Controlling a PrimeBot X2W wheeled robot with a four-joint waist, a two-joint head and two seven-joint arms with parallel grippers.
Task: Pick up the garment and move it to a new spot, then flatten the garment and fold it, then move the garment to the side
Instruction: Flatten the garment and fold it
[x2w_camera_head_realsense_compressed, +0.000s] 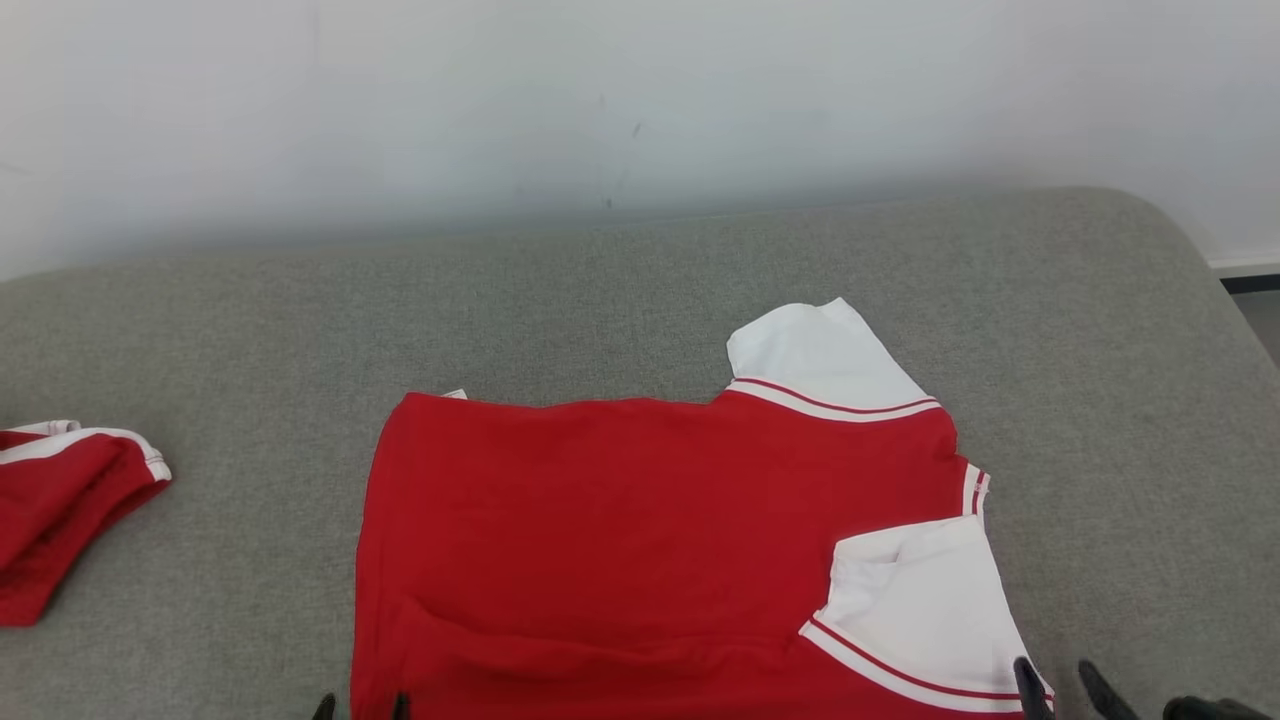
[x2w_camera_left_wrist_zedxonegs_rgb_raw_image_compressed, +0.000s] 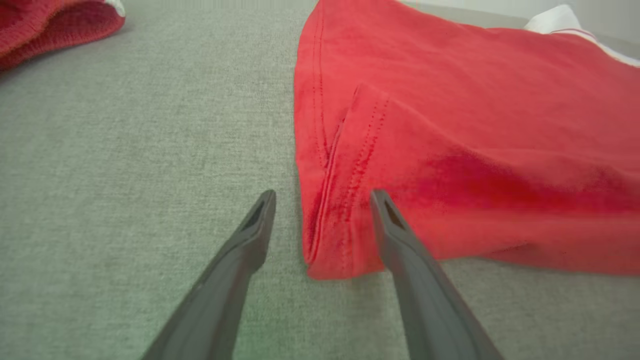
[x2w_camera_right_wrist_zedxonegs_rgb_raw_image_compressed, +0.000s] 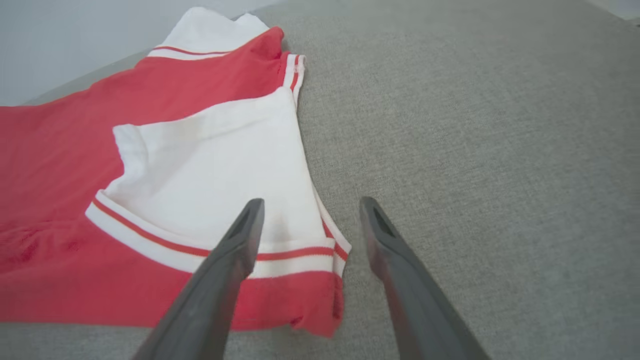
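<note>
Shirt (x2w_camera_head_realsense_compressed: 640, 520), red and white, laid flat-ish mid grey cushion (x2w_camera_head_realsense_compressed: 700, 270), left gripper (x2w_camera_left_wrist_zedxonegs_rgb_raw_image_compressed: 323, 195) spread wide either side of its hem corner, nothing pinched, right gripper (x2w_camera_right_wrist_zedxonegs_rgb_raw_image_compressed: 309, 202) gaped too, one finger (x2w_camera_right_wrist_zedxonegs_rgb_raw_image_compressed: 235, 250) over near sleeve (x2w_camera_right_wrist_zedxonegs_rgb_raw_image_compressed: 215, 170), empty, second red garment (x2w_camera_head_realsense_compressed: 60, 500) bunched off left

The shirt (x2w_camera_head_realsense_compressed: 620, 520) lies ahead of left gripper (x2w_camera_head_realsense_compressed: 362, 707) and right gripper (x2w_camera_head_realsense_compressed: 1055, 668); second garment (x2w_camera_head_realsense_compressed: 60, 500) lies outboard of left gripper.
</note>
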